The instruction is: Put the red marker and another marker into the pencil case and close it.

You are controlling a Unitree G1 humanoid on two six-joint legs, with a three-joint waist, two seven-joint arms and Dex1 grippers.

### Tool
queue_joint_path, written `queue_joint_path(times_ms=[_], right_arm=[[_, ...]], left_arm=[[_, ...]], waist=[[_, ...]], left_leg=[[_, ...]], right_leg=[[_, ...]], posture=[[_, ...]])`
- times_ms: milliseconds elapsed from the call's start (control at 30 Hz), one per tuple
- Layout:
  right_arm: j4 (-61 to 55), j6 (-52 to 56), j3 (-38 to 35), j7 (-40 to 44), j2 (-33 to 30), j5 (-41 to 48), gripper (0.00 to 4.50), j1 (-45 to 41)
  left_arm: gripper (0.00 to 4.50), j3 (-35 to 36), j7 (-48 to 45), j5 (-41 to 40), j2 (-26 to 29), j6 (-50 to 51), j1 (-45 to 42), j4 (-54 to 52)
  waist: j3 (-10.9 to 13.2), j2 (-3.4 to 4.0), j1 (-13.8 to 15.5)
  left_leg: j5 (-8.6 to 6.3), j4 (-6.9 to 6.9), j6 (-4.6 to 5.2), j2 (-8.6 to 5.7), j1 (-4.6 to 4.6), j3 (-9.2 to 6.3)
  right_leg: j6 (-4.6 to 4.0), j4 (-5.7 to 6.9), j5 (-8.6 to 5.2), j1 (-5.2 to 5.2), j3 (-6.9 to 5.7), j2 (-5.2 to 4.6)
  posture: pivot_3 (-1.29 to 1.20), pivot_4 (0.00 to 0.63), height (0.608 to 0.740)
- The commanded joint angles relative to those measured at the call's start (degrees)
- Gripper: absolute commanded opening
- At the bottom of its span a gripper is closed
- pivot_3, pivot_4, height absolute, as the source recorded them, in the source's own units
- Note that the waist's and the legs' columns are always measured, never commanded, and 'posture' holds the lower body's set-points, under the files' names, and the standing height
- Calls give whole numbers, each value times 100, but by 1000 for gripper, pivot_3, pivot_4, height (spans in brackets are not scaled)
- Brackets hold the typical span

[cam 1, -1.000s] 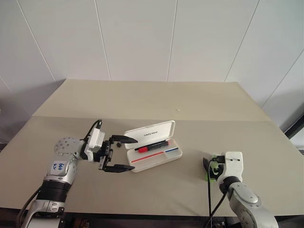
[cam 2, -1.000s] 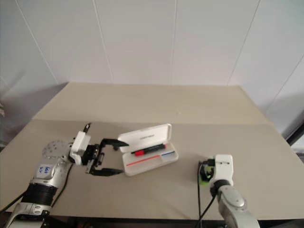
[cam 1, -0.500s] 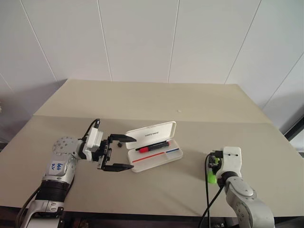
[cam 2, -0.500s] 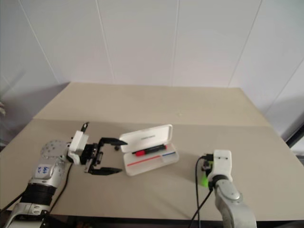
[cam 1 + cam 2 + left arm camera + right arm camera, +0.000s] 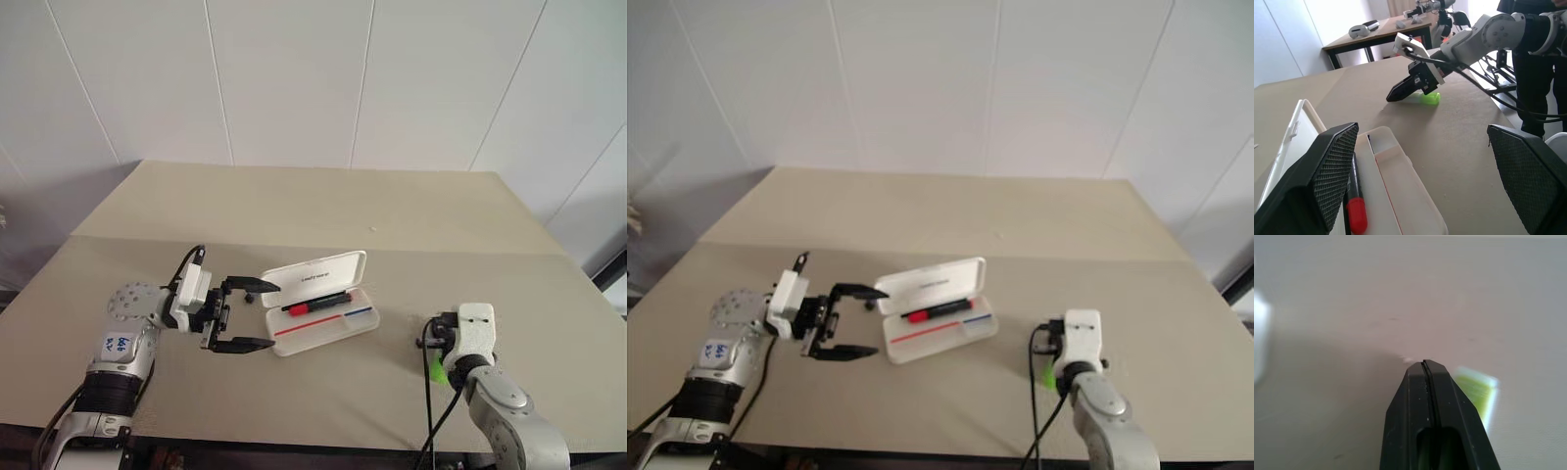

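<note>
White wall panels back the tan table (image 5: 294,211), where the red marker (image 5: 315,303) already lies in the open pencil case (image 5: 318,302), while the right gripper (image 5: 1400,91), fingers pinched together empty, rests against the unboxed green marker (image 5: 1424,98); the left gripper (image 5: 250,314) gapes wide, empty.

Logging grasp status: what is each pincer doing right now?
Left pincer: open, empty.
Right pincer: closed, green marker beside it, apparently not gripped.

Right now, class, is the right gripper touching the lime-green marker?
Cannot tell. In the right wrist view the right gripper is shut, with the lime-green marker lying close beside its fingers; any gap between them is hidden.
</note>
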Motion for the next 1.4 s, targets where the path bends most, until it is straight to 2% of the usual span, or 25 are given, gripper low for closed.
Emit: queue_joint_path(times_ms=[33, 133, 200, 267, 533, 567, 733, 967, 1400], right_arm=[[-60, -530, 664, 919, -1002, -525, 374, -17], [-9, -350, 270, 624, -768, -262, 374, 11], [-117, -283, 161, 603, -697, -223, 1089, 35], [-314, -165, 104, 599, -601, -148, 1509, 30], [-963, 295, -110, 166, -351, -265, 4365, 81], [-1044, 414, -160, 63, -290, -270, 4472, 118], [-1516, 1259, -490, -652, 216, -375, 4472, 228], [-2152, 2235, -424, -1120, 659, -476, 4472, 323], [-1768, 2446, -587, -1188, 958, -399, 4472, -39]], left_arm=[[4500, 91, -66, -54, 17, -105, -74, -1], [4500, 68, -51, -37, -11, -123, -75, 4], [4500, 51, -41, -33, -34, -131, -73, -5], [4500, 37, -35, -31, -59, -137, -73, -10], [4500, 27, -138, -27, -132, -196, -122, 174], [4500, 20, -148, -24, -138, -209, -135, 206], [4500, -41, -231, -16, -202, -288, -266, 421], [4500, -144, -329, -19, -352, -422, -501, 733], [4500, -153, -285, -58, -388, -518, -509, 754]], waist=[[6, 9, -41], [5, 7, -57], [5, 7, -62], [5, 7, -54], [5, 8, -49], [5, 8, -47], [5, 8, -43], [4, 8, -50], [4, 9, -55]], left_leg=[[0, 0, 0, -3, -2, 3], [0, -10, 0, 4, -4, -5], [0, -20, 0, 7, -7, -2], [2, -19, -3, 6, -23, 2], [4, -18, -6, 5, -22, 3], [4, -18, -6, 5, -22, 2], [4, -19, -6, 4, -23, 2], [6, -19, -8, 4, -21, 1], [6, -19, -7, 4, -21, 1]], right_leg=[[1, -1, 0, -4, 0, -3], [6, 2, 0, -10, -6, 6], [1, 24, -4, -34, -2, 8], [1, 46, -6, -62, 3, 7], [1, 49, -6, -62, 3, 7], [1, 49, -6, -62, 3, 7], [-2, 49, -7, -64, 3, 6], [-1, 55, -7, -64, 4, 7], [-1, 56, -7, -65, 3, 6]], posture=[[0, 150, 740], [0, 150, 740], [0, 150, 740], [0, 150, 740], [0, 150, 740], [0, 150, 740], [0, 150, 740], [0, 150, 740], [0, 150, 740]])
